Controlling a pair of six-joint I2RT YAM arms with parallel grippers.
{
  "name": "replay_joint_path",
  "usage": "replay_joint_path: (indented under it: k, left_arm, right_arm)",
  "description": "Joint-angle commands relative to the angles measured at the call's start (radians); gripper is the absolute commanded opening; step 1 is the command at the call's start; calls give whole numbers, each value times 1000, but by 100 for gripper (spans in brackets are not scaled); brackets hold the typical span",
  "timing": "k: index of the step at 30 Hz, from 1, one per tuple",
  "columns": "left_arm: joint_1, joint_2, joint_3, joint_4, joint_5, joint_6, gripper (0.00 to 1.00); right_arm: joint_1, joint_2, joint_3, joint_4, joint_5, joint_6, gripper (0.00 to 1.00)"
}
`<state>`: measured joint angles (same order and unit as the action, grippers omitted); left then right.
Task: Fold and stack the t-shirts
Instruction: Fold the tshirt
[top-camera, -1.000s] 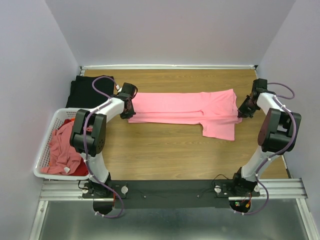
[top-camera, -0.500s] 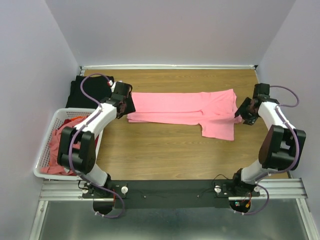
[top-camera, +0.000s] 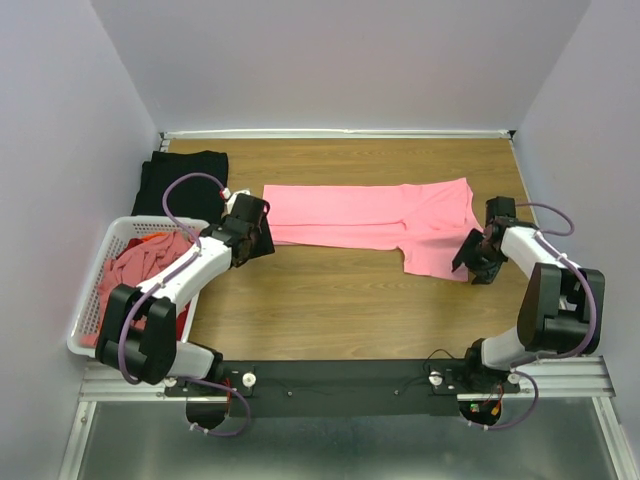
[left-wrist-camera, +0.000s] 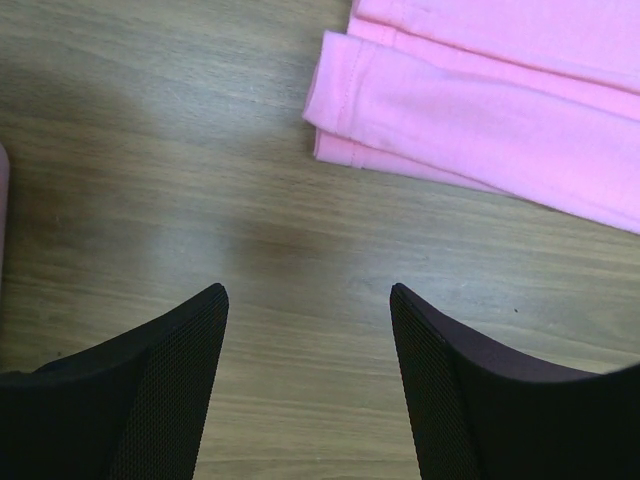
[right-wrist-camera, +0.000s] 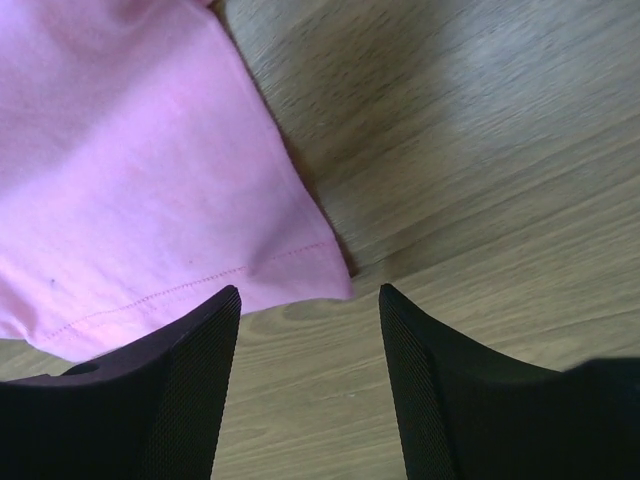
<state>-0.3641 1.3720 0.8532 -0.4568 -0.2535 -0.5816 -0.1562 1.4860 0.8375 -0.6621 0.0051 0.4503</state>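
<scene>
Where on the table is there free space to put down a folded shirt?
The widest bare patch of table lies between the pink t-shirt and the near edge. A narrower strip runs between that shirt and the far edge. The left side is crowded: black t-shirt, basket, left gripper.

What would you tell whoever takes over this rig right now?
Left gripper: open, empty, over the table beside the pink t-shirt's folded left end.
Right gripper: open, empty, at its near right corner.
Black t-shirt lies far left; more t-shirts sit in the basket.
Done: pink one folded into a long strip.
Left: fold it across, stack it, then the basketful.
</scene>
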Motion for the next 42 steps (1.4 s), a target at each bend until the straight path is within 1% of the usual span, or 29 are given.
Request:
replay_joint_path:
  k: [1,3,4,6,9,10,12,13,17,22,24,28,31,35,42]
  left_arm:
    - [-12,-37,-13,18,-7,-26,74]
    - [-13,-44,-14,20,-10,-26,74]
    - [-13,-47,-16,20,-12,-26,74]
    - [-13,-50,-17,21,-13,-24,74]
    - [-15,-53,-20,23,-13,-21,74]
    - [-15,-53,-22,23,-13,-21,74]
    - [-13,-53,-22,24,-15,-21,74]
    - [-15,-51,-23,27,-16,-21,73]
    - [-13,-37,-6,24,-26,-18,73]
    - [-12,-4,49,23,-33,-24,73]
    - [-12,18,73,23,-33,-23,73]
    - [-10,58,101,20,-27,-21,74]
    - [-10,84,130,21,-21,-18,75]
    - [-9,119,145,26,-15,-17,75]
    - [-9,179,159,32,-7,-12,75]
  right_arm:
    - [32,34,-20,24,9,36,62]
    - [47,60,-23,41,10,45,59]
    - [50,66,-25,47,10,53,55]
    - [61,91,-26,64,13,60,50]
    - [67,102,-20,76,25,65,33]
    - [67,102,-8,76,26,62,20]
    - [69,88,15,75,12,60,9]
    - [69,82,41,73,4,62,1]
    - [69,77,116,67,-56,79,1]
    - [69,128,297,70,-76,99,1]
    - [69,177,394,70,-76,102,1]
    - [69,284,520,73,-91,99,1]
    - [69,370,651,78,-102,102,1]
    - [69,457,760,93,-122,103,1]
    - [69,583,865,110,-160,96,1]
